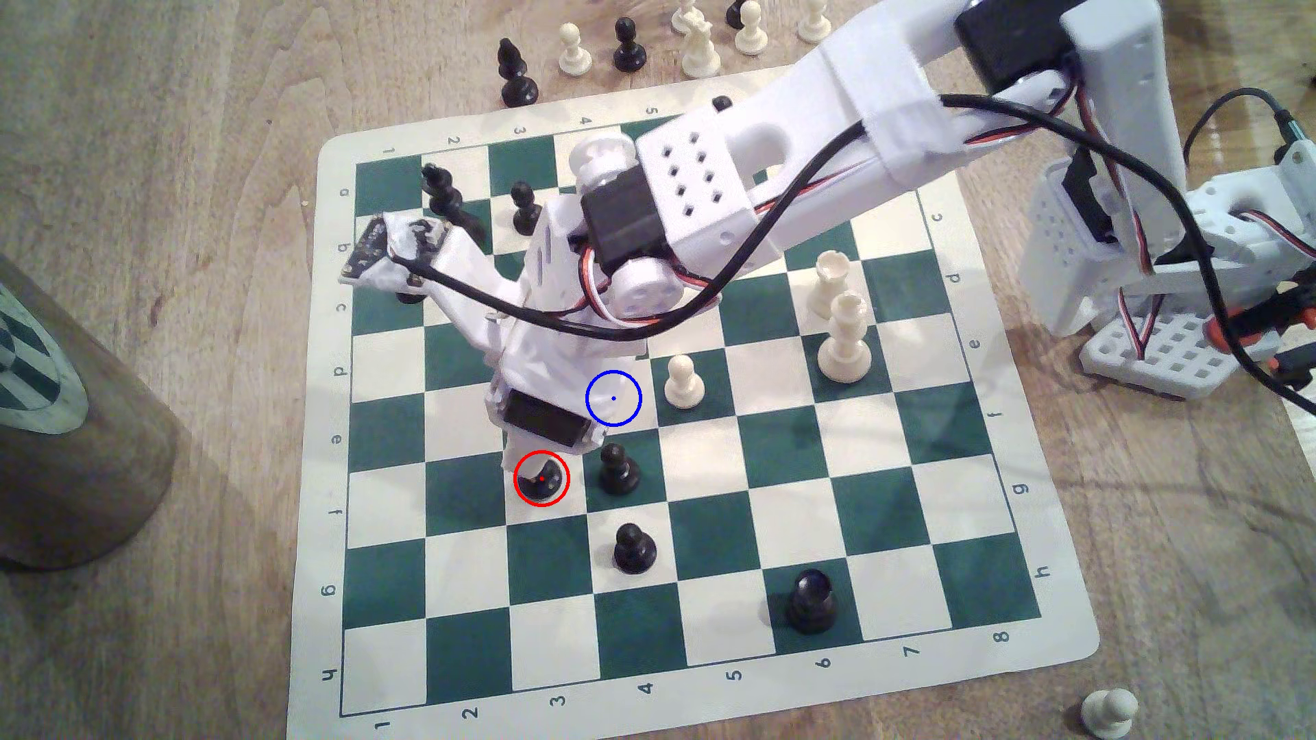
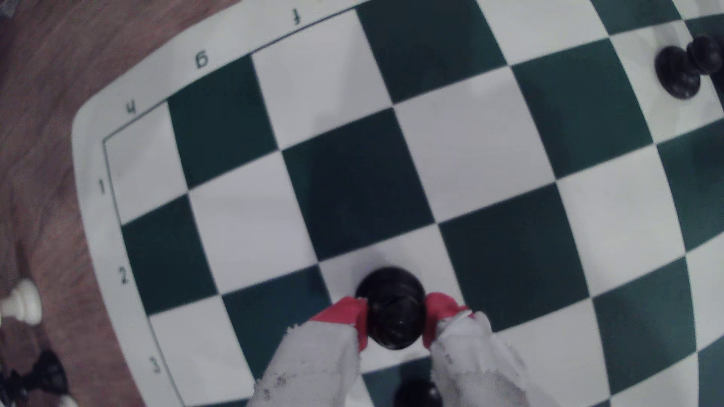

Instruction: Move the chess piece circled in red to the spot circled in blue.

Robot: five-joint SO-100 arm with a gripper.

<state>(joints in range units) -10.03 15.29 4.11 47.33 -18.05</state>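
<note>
The chess piece circled in red (image 1: pixel 541 480) is a glossy black piece standing on a cream square near the middle of the green-and-cream board (image 1: pixel 997 640). My gripper (image 1: pixel 530 457) comes down on it from above, and the wrist hides the piece's head. In the wrist view the red-tipped fingers (image 2: pixel 354 315) press against both sides of the piece (image 2: pixel 391 301), and the gripper (image 2: pixel 393 319) is shut on it. The piece's base looks to be resting on its square. The spot circled in blue (image 1: pixel 613 398) is a bare cream square one step diagonally up and toward the exterior view's right.
Black pawns (image 1: pixel 618 469) (image 1: pixel 632 548) stand close on the exterior view's right of the held piece. A white pawn (image 1: pixel 683 381) sits beside the blue spot. A black rook (image 1: pixel 810 601), tall white pieces (image 1: pixel 844 334) and spare pieces (image 1: pixel 627 43) off the board are farther away. A brown cylinder (image 1: pixel 71 427) stands at the left.
</note>
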